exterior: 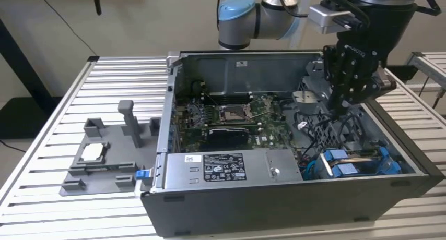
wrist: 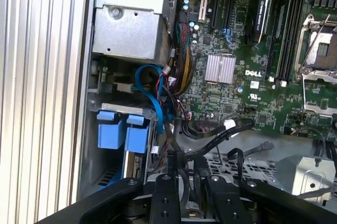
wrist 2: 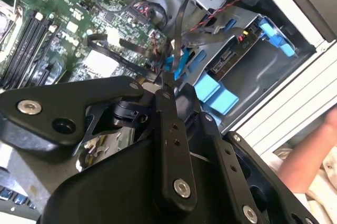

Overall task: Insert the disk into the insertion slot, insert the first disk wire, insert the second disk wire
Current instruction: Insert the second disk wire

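The disk (exterior: 359, 160) lies in its blue carrier inside the insertion slot (exterior: 314, 169), at the open case's near corner on the exterior view's right. The carrier's blue tabs (wrist: 121, 129) (wrist 2: 213, 91) are seen in both wrist views, set in the grey bay (wrist 2: 258, 71). My gripper (exterior: 341, 107) reaches down into the case just behind the slot. In the second wrist view the gripper (wrist 2: 168, 79) is part open at a thin black wire (wrist 2: 184, 23). In the first wrist view that black wire (wrist: 216, 138) runs from the gripper (wrist: 185, 159) across the case floor.
The grey labelled power-supply box (exterior: 230, 167) fills the case's front, with the motherboard (exterior: 230, 117) behind it. A blue flat cable (wrist: 154, 84) loops near the bay. A grey fixture (exterior: 104, 156) stands on the slatted table at the exterior view's left. A person's hand (wrist 2: 310, 155) is beside the case.
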